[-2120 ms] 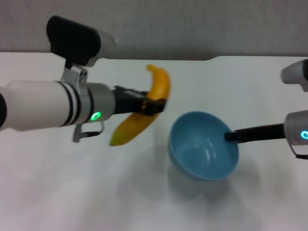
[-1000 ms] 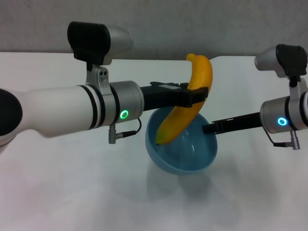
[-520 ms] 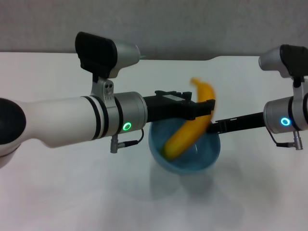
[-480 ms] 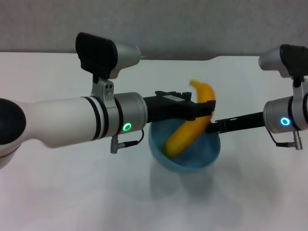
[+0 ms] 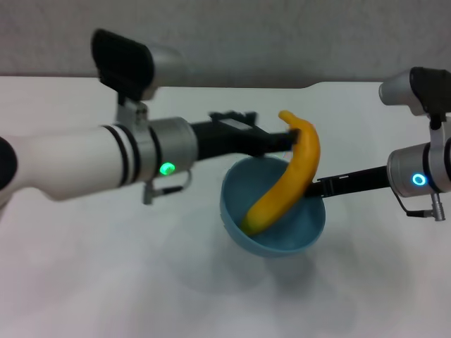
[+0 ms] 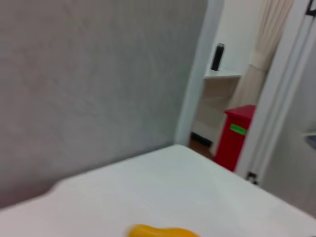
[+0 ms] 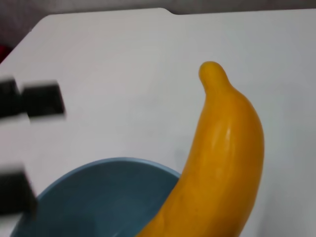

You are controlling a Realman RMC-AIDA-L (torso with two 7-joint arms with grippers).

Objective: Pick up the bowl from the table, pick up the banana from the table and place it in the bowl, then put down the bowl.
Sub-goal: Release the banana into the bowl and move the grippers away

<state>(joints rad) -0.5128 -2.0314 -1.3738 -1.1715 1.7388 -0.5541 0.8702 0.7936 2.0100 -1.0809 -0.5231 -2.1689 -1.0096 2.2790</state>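
Nowhere is any readable writing showing; the only label-like mark is a green tag on a red bin [image 6: 236, 137] in the room behind, seen from the left wrist, and its text is too blurred to make out. From the head view, the left arm is reaching in horizontally from the left, a green light glowing on its wrist, and the left gripper [image 5: 271, 141] is sitting just beside the upper part of the banana [image 5: 285, 184], over the bowl's far rim; its fingers are standing spread and apart from the fruit, as the right wrist view also suggests with two dark finger ends well separated. The right arm is coming in from the right with a blue ring lit on its wrist, and the right gripper [image 5: 320, 187] is pinching the right rim of the bowl [image 5: 275, 215], holding it above the table [image 5: 99, 274] with a soft shadow lying beneath. The banana is lying inside the bowl, its lower end resting on the glossy blue inside and its upper end leaning over the far-right rim, stem end pointing up. It is looking smooth and yellow-orange, curved, and longer than the bowl is wide. The bowl is looking plain light blue and tilted slightly toward the camera.
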